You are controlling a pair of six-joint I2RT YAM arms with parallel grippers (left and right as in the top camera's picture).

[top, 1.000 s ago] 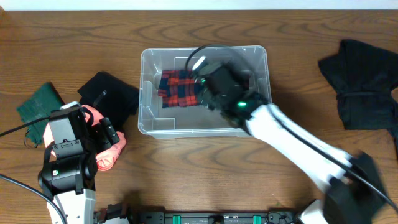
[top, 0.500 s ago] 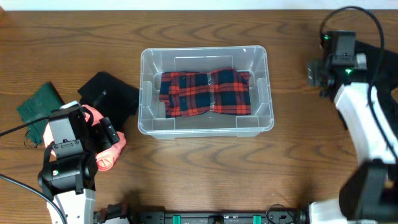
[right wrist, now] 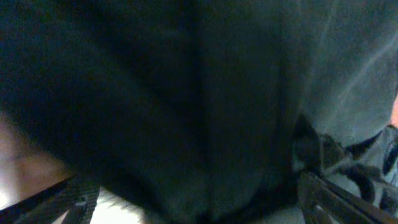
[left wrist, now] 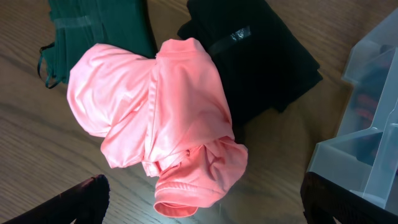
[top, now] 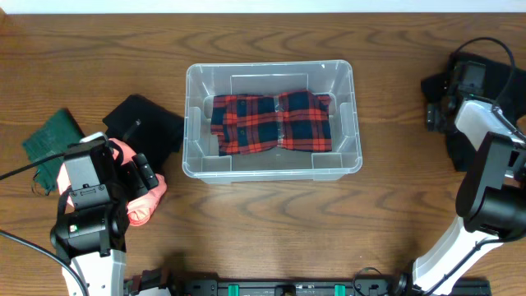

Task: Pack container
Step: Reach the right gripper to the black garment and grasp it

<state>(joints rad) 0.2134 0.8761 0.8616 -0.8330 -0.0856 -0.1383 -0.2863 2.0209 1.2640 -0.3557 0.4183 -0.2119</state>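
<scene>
The wooden table (top: pixel 271 230) is taken up at its middle by the container (top: pixel 349 115), where one red-and-blue plaid cloth (top: pixel 271 122) has been laid flat across the base. Packing is therefore judged to be begun but far from done: four pieces are left outside. A large black garment (top: pixel 434 85) is spread at the right edge of the table, well apart from the bin. At the left a folded black cloth (left wrist: pixel 261 62), a pink garment (left wrist: pixel 155 118) and a green cloth (left wrist: pixel 99 25) are heaped touching one another, just beside the bin's left wall. Room inside is plentiful — the plaid fills only the floor, and the rim is left unobstructed on all sides. The left gripper (left wrist: pixel 205 205) is held spread wide above the pink garment, with nothing gripped. The right gripper (right wrist: pixel 205 199) is set down close on the black garment, its fingers wide apart — no hold is seen.
</scene>
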